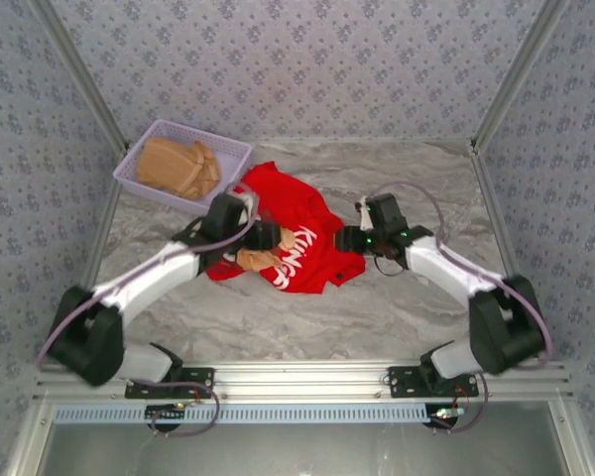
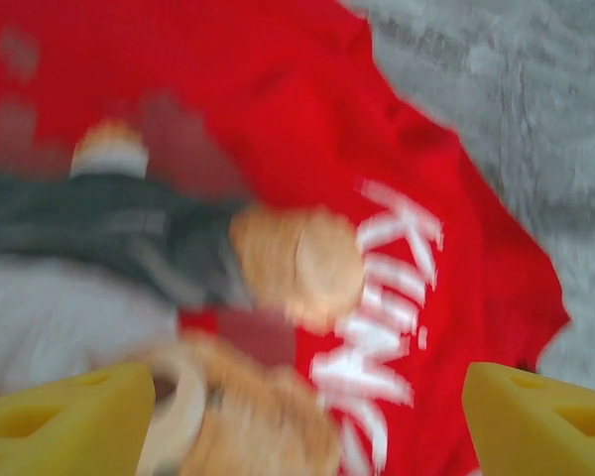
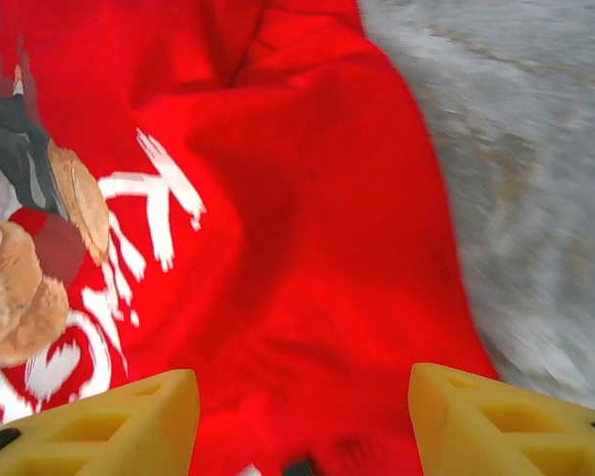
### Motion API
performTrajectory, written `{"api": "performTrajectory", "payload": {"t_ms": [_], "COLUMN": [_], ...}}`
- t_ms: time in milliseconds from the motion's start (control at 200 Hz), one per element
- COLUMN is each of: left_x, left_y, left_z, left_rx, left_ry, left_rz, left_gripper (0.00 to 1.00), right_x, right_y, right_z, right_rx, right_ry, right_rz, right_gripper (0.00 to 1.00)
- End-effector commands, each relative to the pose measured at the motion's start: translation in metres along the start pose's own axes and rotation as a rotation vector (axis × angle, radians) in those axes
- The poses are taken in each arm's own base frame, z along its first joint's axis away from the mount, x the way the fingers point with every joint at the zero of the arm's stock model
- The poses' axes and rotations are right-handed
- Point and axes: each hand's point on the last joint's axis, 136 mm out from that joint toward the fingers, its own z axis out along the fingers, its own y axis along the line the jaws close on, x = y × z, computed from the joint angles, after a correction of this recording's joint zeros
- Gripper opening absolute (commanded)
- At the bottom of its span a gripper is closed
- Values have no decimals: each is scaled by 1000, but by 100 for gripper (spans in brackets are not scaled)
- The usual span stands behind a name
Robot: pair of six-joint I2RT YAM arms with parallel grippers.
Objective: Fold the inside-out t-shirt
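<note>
Red t-shirt beneath left pincer, right pincer, both reaching inward, seemingly spread.

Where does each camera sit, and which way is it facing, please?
Top external: above and behind the robot, looking down on the table, t-shirt and basket; the left arm and right arm show.
Left wrist: on the left arm, facing down at the white lettering; the left gripper shows its yellow fingertips.
Right wrist: on the right arm, facing down at the t-shirt's red edge; the right gripper shows its fingertips.
Shared: both wrist views catch the lettering and grey table.
</note>
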Motion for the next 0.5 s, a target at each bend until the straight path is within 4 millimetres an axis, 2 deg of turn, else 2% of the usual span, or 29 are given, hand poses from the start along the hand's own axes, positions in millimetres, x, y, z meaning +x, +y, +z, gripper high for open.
{"api": "performTrajectory", "payload": {"t_ms": [0,120,245,345,430,495], "left_x": [-30,-45,-54,-57,-56,-53], "left_y": [3,22,30,33,31,28], "left_z": [34,86,130,162,183,196], "left_rx": [-80,-179,-208,-222,-204,-177], "left_ry": [-3,76,129,174,194,219], "left_rz": [85,91,105,123,127,115], "left_gripper": [83,85,89,88,82,73], "right_x": [-21,-14,10,23,32,35], "right_y": [-18,-50,-51,-50,-52,-52], "right_z": [16,33,48,57,62,63], "right_rx": [50,218,253,261,266,261], "right_ry": [-27,26,118,151,176,184], "right_rz": [29,33,21,28,36,39], "right_gripper": [61,62,61,58,51,36]}}
